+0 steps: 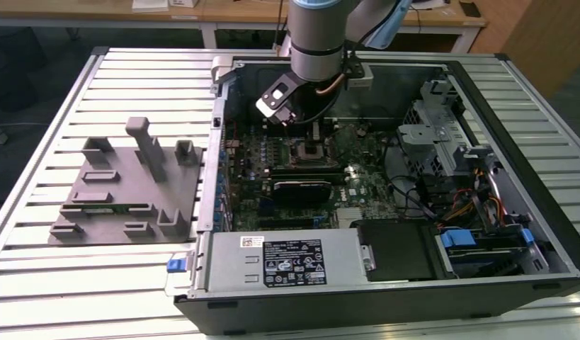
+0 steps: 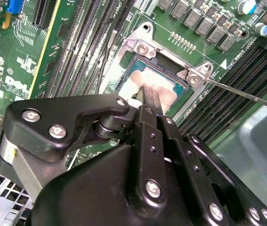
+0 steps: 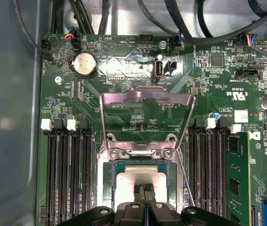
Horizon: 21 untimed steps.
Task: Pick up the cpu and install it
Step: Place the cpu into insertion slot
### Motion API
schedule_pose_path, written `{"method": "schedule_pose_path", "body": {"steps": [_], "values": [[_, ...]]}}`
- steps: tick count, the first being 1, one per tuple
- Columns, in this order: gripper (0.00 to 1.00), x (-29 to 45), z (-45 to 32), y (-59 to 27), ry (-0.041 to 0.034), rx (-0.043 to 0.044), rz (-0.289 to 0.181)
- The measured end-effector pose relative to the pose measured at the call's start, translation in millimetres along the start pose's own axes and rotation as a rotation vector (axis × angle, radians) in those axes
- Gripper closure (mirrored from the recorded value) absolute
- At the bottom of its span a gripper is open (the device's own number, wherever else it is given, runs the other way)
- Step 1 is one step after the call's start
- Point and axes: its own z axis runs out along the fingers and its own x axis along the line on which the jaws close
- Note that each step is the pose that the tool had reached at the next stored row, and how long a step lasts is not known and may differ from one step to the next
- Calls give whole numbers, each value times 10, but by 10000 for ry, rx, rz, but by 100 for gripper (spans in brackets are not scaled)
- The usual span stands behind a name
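COMPUTER BENCH: I hover inside the open computer case [image 1: 384, 312], my gripper [image 2: 148, 96] clenched, its two black fingers [image 3: 141, 195] pressed flat together with nothing caught between them, tips pointing down over the middle of the socket [image 3: 142, 151]. The cpu [image 3: 126, 179] lies in the socket, pale silver lid up, a thin dark-green rim showing around it, and it looks level with the socket frame. My fingertips sit right at the lid; whether they touch it I cannot tell.

The load plate [image 3: 145, 96] is swung open and leans away from the socket, hinged at the socket's edge. A thin wire lever [image 2: 246, 94] slants just beside the socket. Rows of black memory slots [image 3: 67, 179] flank the socket on two opposite sides. A coin battery [image 3: 84, 64] sits on the green motherboard [image 3: 58, 101], beyond the open plate and apart from the socket.

Well apart from the socket, outside the case, a grey fixture block [image 1: 120, 205] rests on the slatted metal table [image 1: 129, 71].
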Motion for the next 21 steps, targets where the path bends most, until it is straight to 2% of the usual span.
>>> {"method": "schedule_pose_path", "body": {"steps": [8,10,15,21], "values": [[89,2,3,1,8,-6,2],[89,5,-11,4,30,-19,3],[89,-3,-129,8,8,-6,2],[89,-11,-328,18,8,-6,2]]}}
